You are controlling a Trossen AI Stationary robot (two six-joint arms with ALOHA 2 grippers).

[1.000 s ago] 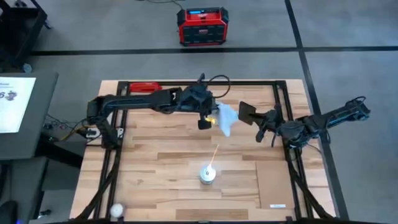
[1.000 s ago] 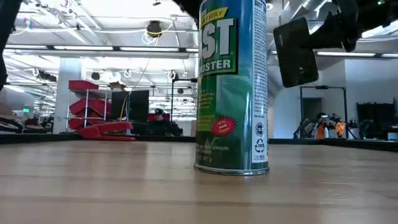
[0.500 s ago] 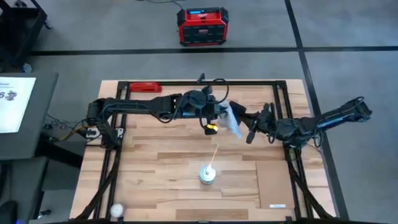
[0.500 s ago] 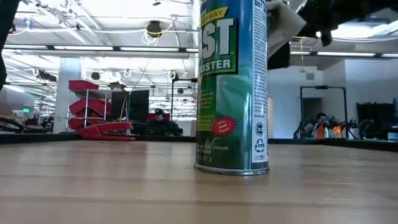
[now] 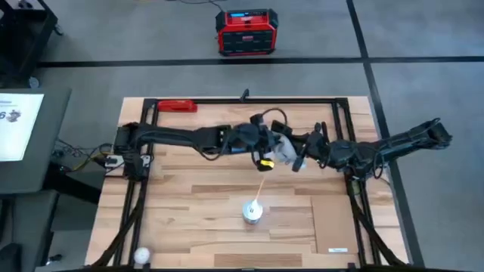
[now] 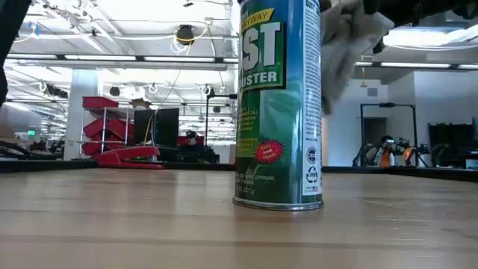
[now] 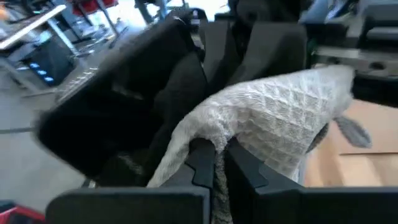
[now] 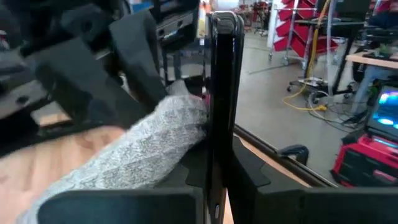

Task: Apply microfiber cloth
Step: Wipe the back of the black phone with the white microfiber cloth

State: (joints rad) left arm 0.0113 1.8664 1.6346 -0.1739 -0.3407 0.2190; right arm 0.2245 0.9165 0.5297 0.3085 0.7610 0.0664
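- High view: the left hand (image 5: 274,149) and right hand (image 5: 296,153) were met above the middle of the worktop (image 5: 189,204), the microfiber cloth (image 5: 285,149) bunched between them. A spray can (image 5: 252,212) stood nearer the front edge, and a red power station (image 5: 245,32) on the floor beyond.
- Low view: the can filled the centre and hid part of the cloth raised behind it.
- Left wrist view: the left hand was seen clamped on the cloth.
- Right wrist view: the right hand was seen clamped on the black phone (image 8: 222,93), with the cloth pressed to it.

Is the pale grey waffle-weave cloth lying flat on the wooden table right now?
No: the pale grey waffle-weave cloth is pinched between the left gripper fingers, draped in the air against the thin black phone.
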